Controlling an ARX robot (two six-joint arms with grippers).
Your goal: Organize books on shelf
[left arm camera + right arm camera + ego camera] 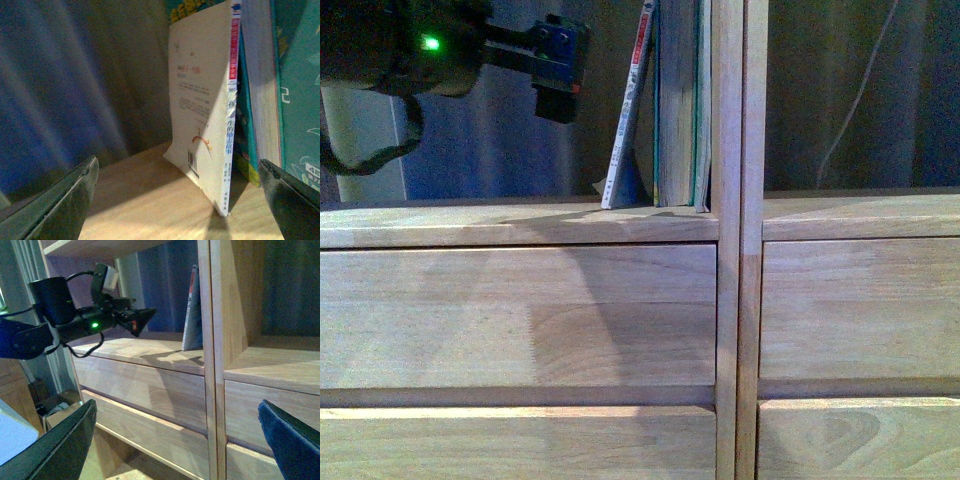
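Books stand in the left column's open compartment of the shelf (pixel 520 225), pushed against its right-hand upright: a thin booklet (pixel 628 110) with a red-and-white spine leans with its top tipped toward the thicker teal book (pixel 678 100), whose grey-yellow page edges face out. The booklet's foot sits out from the teal book, so a wedge of gap opens between them low down, while up top they look to touch. The left claw (pixel 558 70) hangs in the same compartment, apart from the booklet and level with its upper half; in the left wrist view both jaws stand wide apart with nothing between them, the booklet (pixel 202 115) and teal book (pixel 295 90) ahead. The right claw (pixel 175 440) is held back from the shelf, its jaws likewise spread and empty. I judge the booklet light and floppy; it would likely bow or slide if pinched at one corner, so a flat push on the cover near the spine, or a pinch across the spine at mid height, seems safest. The teal book looks stiff and heavier, good to serve as a backstop while the booklet is squared upright against it.
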